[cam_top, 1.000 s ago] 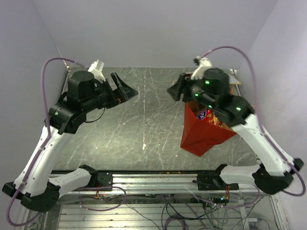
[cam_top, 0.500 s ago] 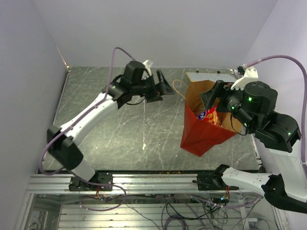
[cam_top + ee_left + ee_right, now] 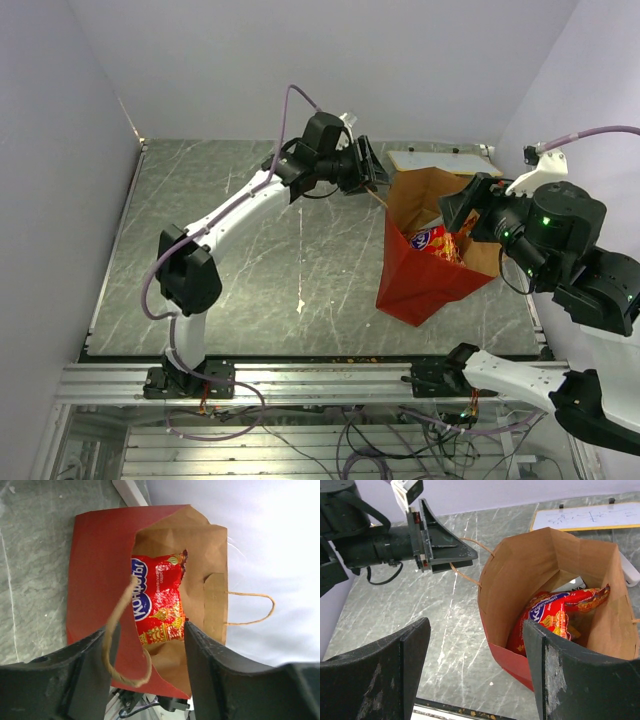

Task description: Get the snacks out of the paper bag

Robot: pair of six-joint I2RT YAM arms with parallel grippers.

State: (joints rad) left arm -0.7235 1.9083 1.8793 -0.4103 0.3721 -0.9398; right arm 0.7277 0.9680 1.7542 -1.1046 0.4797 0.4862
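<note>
**Both hands close in on the open bag, nothing taken out yet**

We start at the left. The left hand (image 3: 366, 172) reaches across the table (image 3: 220, 260) with its fingers spread. In its own wrist view the bag's near loop handle (image 3: 118, 630) hangs in the gap between those fingers, which do not pinch it. Just beyond the fingertips stands the paper bag (image 3: 425, 285), red outside and brown inside, upright on the table with its mouth wide open.

Inside the bag, straight ahead of the left hand, a big red packet (image 3: 160, 600) with a blue logo leans against the brown wall. A glimpse of orange foil (image 3: 571, 630) shows beneath it, and we cannot tell what else lies lower down. The second handle (image 3: 255, 600) sticks out from the bag's far wall.

At the right, the right hand (image 3: 465, 205) hovers with its fingers spread wide, holding nothing. The bag's mouth and the red packet sit below and in front of it.

We judge this to be the approach. Next, the left hand would need to close on the handle to steady the bag, while the right hand lowers into the mouth to grasp the red packet's top edge.
</note>
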